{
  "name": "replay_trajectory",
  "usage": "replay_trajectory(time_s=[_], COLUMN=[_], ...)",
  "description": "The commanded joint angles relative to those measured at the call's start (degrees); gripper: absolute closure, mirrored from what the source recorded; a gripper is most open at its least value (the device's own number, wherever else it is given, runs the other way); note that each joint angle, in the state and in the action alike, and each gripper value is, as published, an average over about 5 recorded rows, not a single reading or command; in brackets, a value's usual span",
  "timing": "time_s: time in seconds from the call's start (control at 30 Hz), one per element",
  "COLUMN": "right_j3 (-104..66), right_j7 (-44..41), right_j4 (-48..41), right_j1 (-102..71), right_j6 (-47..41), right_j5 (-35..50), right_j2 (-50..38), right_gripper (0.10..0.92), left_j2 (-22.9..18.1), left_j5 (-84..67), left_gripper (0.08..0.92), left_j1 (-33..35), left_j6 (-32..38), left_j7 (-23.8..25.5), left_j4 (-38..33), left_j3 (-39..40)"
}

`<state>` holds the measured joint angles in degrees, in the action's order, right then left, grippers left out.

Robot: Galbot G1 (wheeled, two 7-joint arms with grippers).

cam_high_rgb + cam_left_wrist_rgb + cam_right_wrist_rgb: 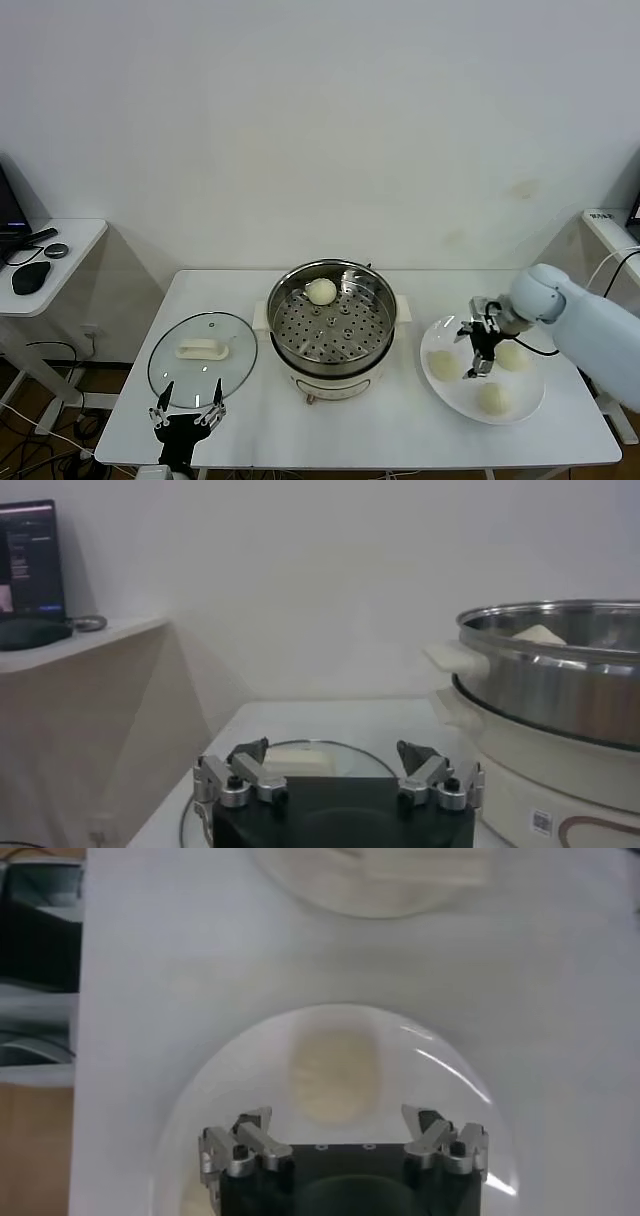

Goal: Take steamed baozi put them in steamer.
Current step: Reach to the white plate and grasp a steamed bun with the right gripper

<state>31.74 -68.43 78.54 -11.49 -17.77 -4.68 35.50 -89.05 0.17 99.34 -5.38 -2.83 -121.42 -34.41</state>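
Right wrist view: a smooth, pale cream baozi (334, 1074) is seen on the glossy white plate (455, 1073), just ahead of the right gripper (343, 1138), whose jaws are spread wide, nothing held.

Round steel steamer (331, 322) sits mid-worktop (300, 430) with 1 pale round baozi (321, 291) inside at the back. Round glass lid (202, 358) lies to its left, flat white plate (520, 412) with 3 baozi to its right.
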Motion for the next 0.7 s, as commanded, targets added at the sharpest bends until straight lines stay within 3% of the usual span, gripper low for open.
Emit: replay_trajectory(time_s=[0.03,0.7], right_j3=[-0.07,-0.04], right_j7=[2.35,1.43], right_j4=[-0.67,-4.61], right_j1=[-1.62,-1.87], right_j6=[-0.36,0.63], right_j5=[-1.88,-7.66], right_j2=[2.67,6.70], right_gripper=[0.203,0.203], left_j2=[-0.01,0.18], left_j5=[0.01,-0.56], left_gripper=[0.177,0.177], left_j1=[-0.10,-0.20], left_j6=[0.07,0.14], left_j7=[-0.15,-0.07], left_j4=[0.17,0.76], left_j3=[0.02,-0.77])
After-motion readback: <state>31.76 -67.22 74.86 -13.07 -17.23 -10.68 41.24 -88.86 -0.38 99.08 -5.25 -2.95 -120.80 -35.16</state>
